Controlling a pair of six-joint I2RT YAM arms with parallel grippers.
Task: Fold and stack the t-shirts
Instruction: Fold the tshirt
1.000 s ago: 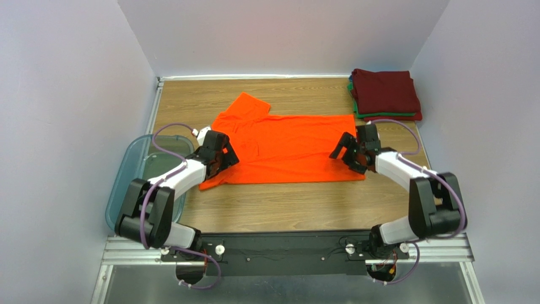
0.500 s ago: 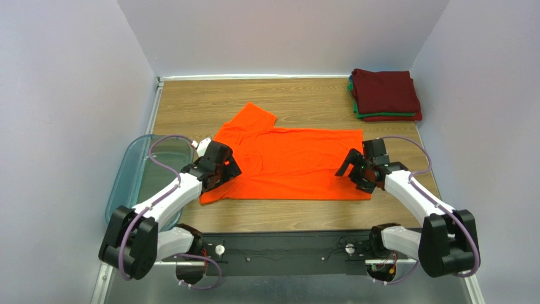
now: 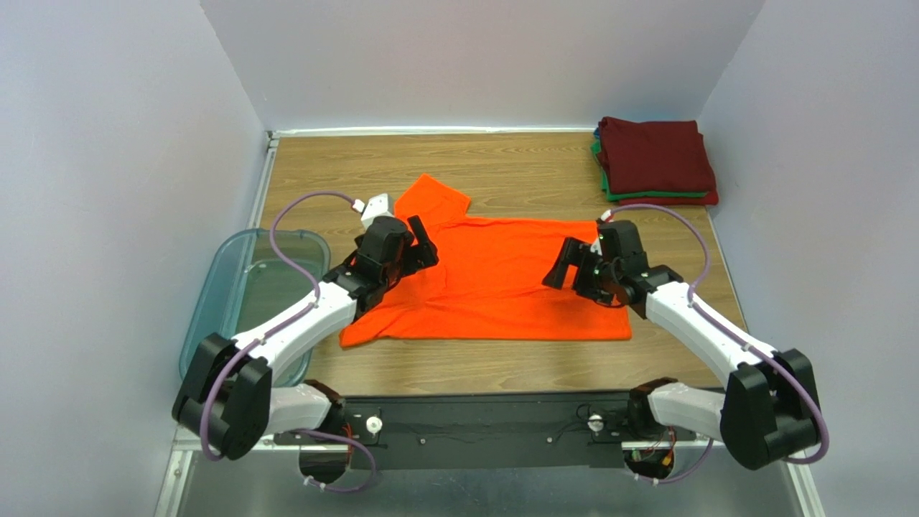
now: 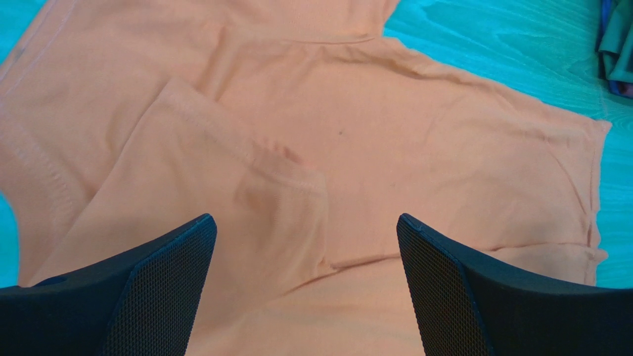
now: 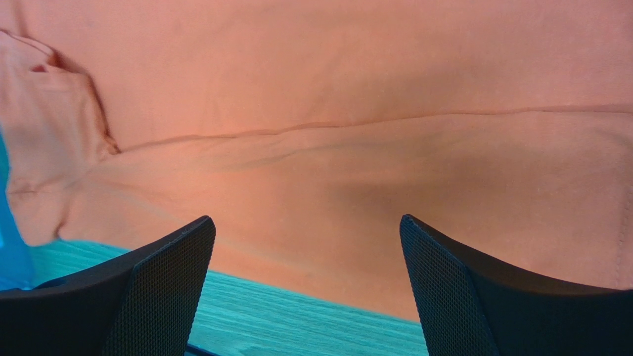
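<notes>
The bright orange t-shirt (image 3: 491, 282) lies flat on the wooden table, folded lengthwise, one sleeve sticking out at the back left (image 3: 431, 199). It fills the left wrist view (image 4: 386, 148) and the right wrist view (image 5: 334, 96). My left gripper (image 3: 415, 246) is open and empty above the shirt's left part. My right gripper (image 3: 572, 269) is open and empty above the shirt's right part. A stack of folded t-shirts (image 3: 655, 159), dark maroon on top with green and red below, sits at the back right.
A translucent blue-grey plastic bin (image 3: 232, 296) stands at the left edge of the table. White walls close in the back and both sides. The arms' base rail (image 3: 485, 425) runs along the near edge.
Both grippers have lifted off the shirt's left and right parts and moved up and inward over the shirt. The shirt now lies settled with its front fold flat.
</notes>
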